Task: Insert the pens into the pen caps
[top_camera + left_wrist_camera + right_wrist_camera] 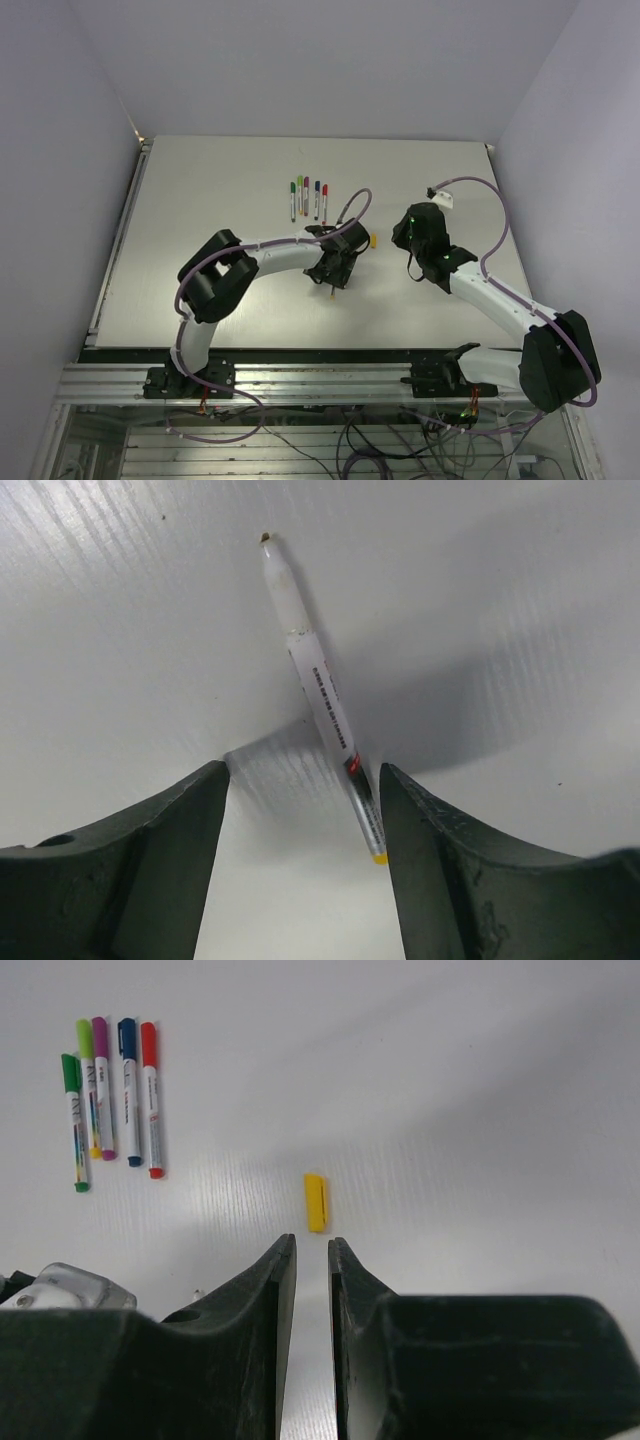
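Pens (308, 198), five of them and all capped, lie side by side in a tight row on the table (200, 200), toward its far edge and about midway between its left and right edges. In the right wrist view we read their caps as green, light green, purple, blue and red.

We record a sixth item, an uncapped pen (322, 695), flat on the table in the left wrist view. Its dark tip points away from the camera and its yellow end lies nearest.

The left end effector (303, 775) is spread wide and grips nothing. The yellow end of the uncapped pen lies between its fingers, close against the right-hand finger (450, 870); we cannot tell whether they touch.

A yellow cap (316, 1202) lies alone on the table, well apart from the capped row and on the side toward the right edge. It sits just beyond the tips of the right end effector (312, 1242). That end effector has its fingers drawn almost together, with only a thin gap between them and nothing held.

From above, the yellow cap (373, 241) lies between the left end effector (335, 268) and the right end effector (405, 235).
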`<action>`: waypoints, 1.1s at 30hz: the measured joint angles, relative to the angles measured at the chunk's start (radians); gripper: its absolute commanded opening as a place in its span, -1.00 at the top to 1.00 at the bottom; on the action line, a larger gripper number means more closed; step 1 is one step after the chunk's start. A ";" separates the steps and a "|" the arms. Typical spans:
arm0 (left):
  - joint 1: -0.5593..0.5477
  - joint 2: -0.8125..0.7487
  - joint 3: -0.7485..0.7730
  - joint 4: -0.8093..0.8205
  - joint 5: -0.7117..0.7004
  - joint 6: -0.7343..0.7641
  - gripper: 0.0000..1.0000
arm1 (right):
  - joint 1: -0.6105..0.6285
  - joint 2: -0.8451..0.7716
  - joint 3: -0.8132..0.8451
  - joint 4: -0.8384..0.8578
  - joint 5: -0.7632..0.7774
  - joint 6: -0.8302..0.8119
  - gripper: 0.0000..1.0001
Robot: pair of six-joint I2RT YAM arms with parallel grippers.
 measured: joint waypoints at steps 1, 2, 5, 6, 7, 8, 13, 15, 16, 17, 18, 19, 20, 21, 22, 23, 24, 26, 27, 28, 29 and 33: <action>0.000 0.005 0.008 -0.006 -0.001 -0.002 -0.32 | 0.000 0.000 0.000 0.000 0.000 0.000 0.61; -0.001 0.011 0.015 -0.011 -0.002 -0.002 -0.25 | 0.000 0.000 0.000 0.001 0.000 0.002 0.61; -0.001 0.027 0.037 -0.023 -0.011 0.001 0.32 | 0.000 0.000 0.000 0.003 0.000 0.005 0.61; -0.001 0.035 0.046 -0.027 -0.016 0.002 0.54 | 0.000 0.000 0.000 0.003 0.000 0.006 0.61; -0.001 0.042 0.054 -0.029 -0.023 0.005 0.67 | 0.000 0.000 -0.001 0.003 0.000 0.007 0.61; -0.001 0.048 0.061 -0.030 -0.031 0.007 0.76 | 0.000 0.001 -0.002 0.003 0.000 0.009 0.61; -0.006 0.063 0.072 -0.034 -0.057 0.023 0.86 | 0.000 0.013 -0.006 0.003 0.000 0.013 0.61; -0.006 0.060 0.058 -0.025 -0.053 0.028 0.86 | 0.000 0.024 -0.006 0.003 0.000 0.013 0.61; -0.005 0.054 0.048 -0.014 -0.046 0.031 0.86 | 0.000 0.031 -0.005 0.003 -0.001 0.012 0.61; -0.003 0.045 0.034 0.001 -0.041 0.035 0.86 | 0.000 0.043 -0.005 0.003 -0.002 0.010 0.61; 0.000 0.034 0.016 0.019 -0.031 0.037 0.86 | 0.000 0.057 -0.005 0.003 -0.004 0.006 0.60; 0.008 0.019 -0.002 0.042 -0.016 0.038 0.86 | 0.000 0.075 -0.003 0.003 -0.006 0.000 0.59; 0.016 0.003 -0.024 0.064 0.002 0.038 0.86 | 0.000 0.093 0.000 0.003 -0.008 -0.005 0.55; 0.024 -0.008 -0.040 0.080 0.015 0.038 0.86 | 0.000 0.118 0.006 0.003 -0.013 -0.011 0.52; 0.033 -0.027 -0.068 0.109 0.040 0.038 0.86 | 0.000 0.142 0.013 0.002 -0.016 -0.017 0.49; 0.049 -0.038 -0.083 0.124 0.055 0.037 0.86 | -0.001 0.173 0.025 0.002 -0.024 -0.026 0.47; 0.066 -0.054 -0.105 0.142 0.080 0.032 0.86 | -0.001 0.205 0.039 0.000 -0.030 -0.036 0.45; 0.096 -0.083 -0.143 0.171 0.116 0.027 0.86 | -0.001 0.264 0.068 -0.002 -0.047 -0.056 0.40; 0.112 -0.098 -0.164 0.179 0.131 0.025 0.86 | -0.001 0.288 0.080 -0.002 -0.054 -0.065 0.37; 0.126 -0.113 -0.183 0.182 0.142 0.022 0.86 | 0.000 0.311 0.093 -0.002 -0.062 -0.074 0.33; 0.140 -0.132 -0.206 0.186 0.154 0.019 0.86 | 0.000 0.333 0.106 -0.002 -0.070 -0.085 0.28; 0.169 -0.181 -0.254 0.185 0.167 0.004 0.86 | 0.006 0.393 0.152 -0.003 -0.082 -0.118 0.12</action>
